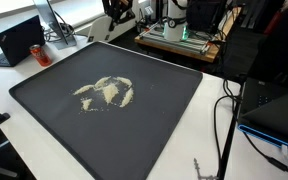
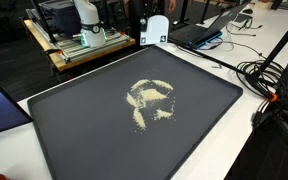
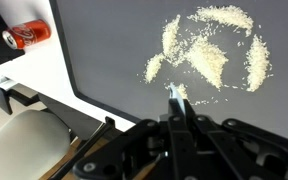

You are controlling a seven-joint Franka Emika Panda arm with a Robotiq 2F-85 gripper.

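A patch of pale rice-like grains [image 3: 209, 50] lies scattered in a rough ring on a big dark mat [image 3: 104, 50]. It shows near the mat's middle in both exterior views [image 1: 106, 93] [image 2: 152, 100]. In the wrist view my gripper [image 3: 176, 97] comes in from the bottom, its two fingers closed on a thin thing. Their tip sits just at the near edge of the grains, well up over the mat. A small pale bit shows at the very tip; it is the held thing. I can make out the gripper near the top in the first exterior view; I cannot make it out in the second.
A red can [image 3: 26, 35] lies on the white table left of the mat. A black laptop [image 1: 19, 40] stands beyond one corner, and another laptop [image 2: 206, 30] near the far edge. A wooden bench with equipment [image 1: 179, 38] stands behind. Cables [image 1: 224, 110] run alongside the mat.
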